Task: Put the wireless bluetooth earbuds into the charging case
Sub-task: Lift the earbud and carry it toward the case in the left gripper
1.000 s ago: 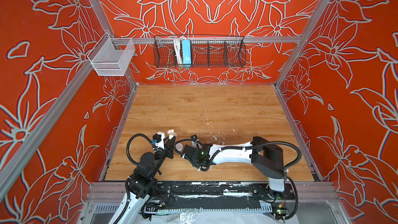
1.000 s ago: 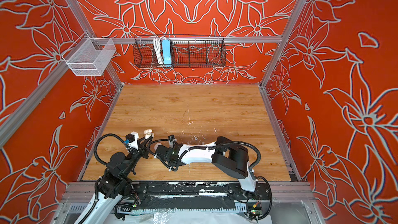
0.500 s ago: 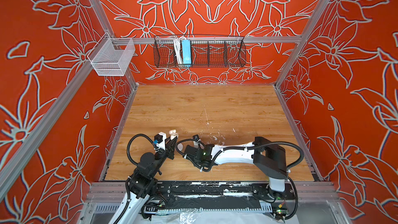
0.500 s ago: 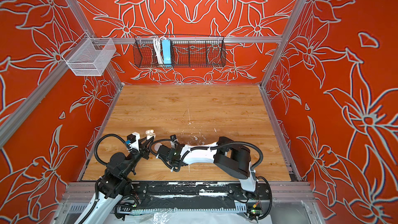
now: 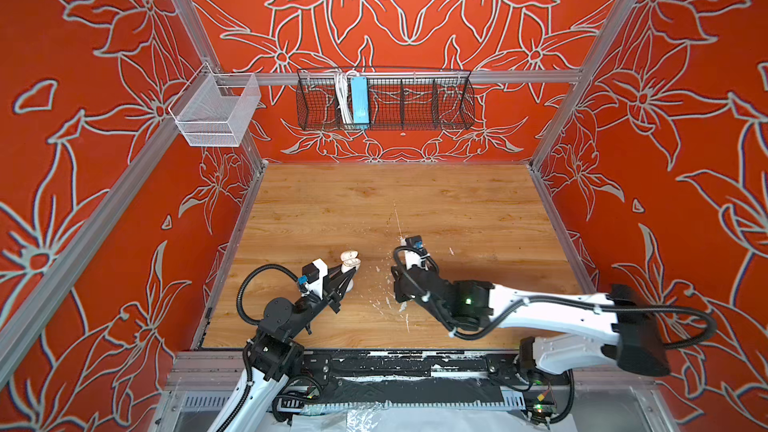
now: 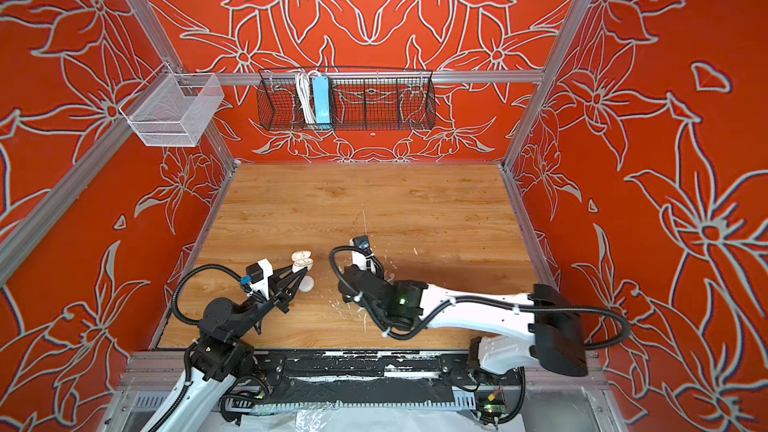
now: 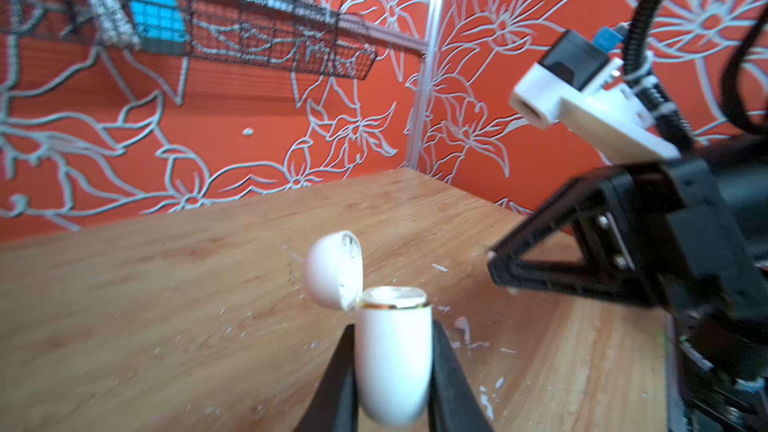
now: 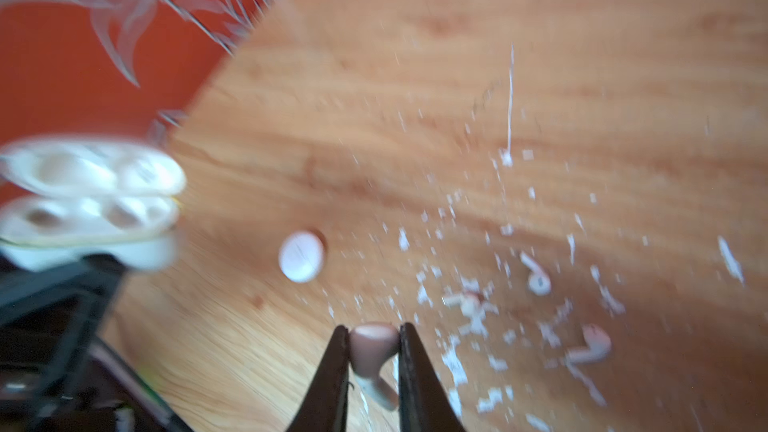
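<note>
The white charging case (image 7: 392, 351) stands upright with its lid (image 7: 332, 270) flipped open, and my left gripper (image 7: 392, 347) is shut on its body. Both top views show the charging case (image 5: 350, 260) (image 6: 301, 260) at the left gripper's (image 5: 352, 272) tips, front left of the table. My right gripper (image 8: 372, 340) is shut on one white earbud (image 8: 374, 347), stem pointing back between the fingers, just above the wood. Two more earbuds (image 8: 538, 280) (image 8: 590, 349) lie on the table beyond it. The case's two empty sockets (image 8: 83, 214) face up.
A small white disc (image 8: 301, 257) (image 6: 307, 283) lies on the wooden table (image 5: 374, 201) between the two grippers. White paint flecks (image 8: 453, 361) litter the wood around the earbuds. A black wire basket (image 5: 384, 99) and a white mesh basket (image 5: 216, 112) hang on the walls.
My right gripper has closed on an earbud and drawn to the right and back, away from the left arm. The left gripper has shifted slightly right with the case.
</note>
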You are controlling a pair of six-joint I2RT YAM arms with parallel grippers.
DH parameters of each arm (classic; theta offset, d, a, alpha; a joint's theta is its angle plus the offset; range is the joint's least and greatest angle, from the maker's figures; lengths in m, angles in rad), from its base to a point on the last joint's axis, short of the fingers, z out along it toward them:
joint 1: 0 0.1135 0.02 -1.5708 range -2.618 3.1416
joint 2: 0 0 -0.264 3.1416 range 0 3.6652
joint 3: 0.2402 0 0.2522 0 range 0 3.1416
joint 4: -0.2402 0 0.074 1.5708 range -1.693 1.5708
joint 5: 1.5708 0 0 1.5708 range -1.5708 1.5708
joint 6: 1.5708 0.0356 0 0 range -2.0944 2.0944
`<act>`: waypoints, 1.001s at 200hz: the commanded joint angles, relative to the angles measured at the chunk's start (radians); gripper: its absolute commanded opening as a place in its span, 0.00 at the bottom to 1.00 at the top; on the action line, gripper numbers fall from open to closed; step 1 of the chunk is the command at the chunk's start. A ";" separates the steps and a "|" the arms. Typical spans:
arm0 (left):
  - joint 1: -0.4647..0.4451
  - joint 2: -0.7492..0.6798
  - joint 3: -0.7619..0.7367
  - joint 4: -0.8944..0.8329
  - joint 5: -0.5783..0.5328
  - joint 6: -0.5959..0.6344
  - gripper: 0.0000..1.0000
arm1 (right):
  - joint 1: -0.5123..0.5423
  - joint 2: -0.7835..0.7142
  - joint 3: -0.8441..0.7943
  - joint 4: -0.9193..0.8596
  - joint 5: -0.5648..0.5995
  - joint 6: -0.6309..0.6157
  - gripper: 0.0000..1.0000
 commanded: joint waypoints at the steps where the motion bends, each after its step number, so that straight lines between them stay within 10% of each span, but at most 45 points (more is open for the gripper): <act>1: 0.003 0.034 -0.025 0.183 0.138 -0.018 0.00 | 0.024 -0.094 -0.066 0.261 0.047 -0.186 0.14; 93: -0.141 0.355 0.165 0.481 0.236 0.114 0.00 | 0.166 -0.231 -0.184 0.942 -0.362 -0.565 0.14; 200: -0.247 0.385 0.254 0.524 0.257 0.209 0.00 | 0.171 -0.238 -0.251 1.072 -0.333 -0.554 0.14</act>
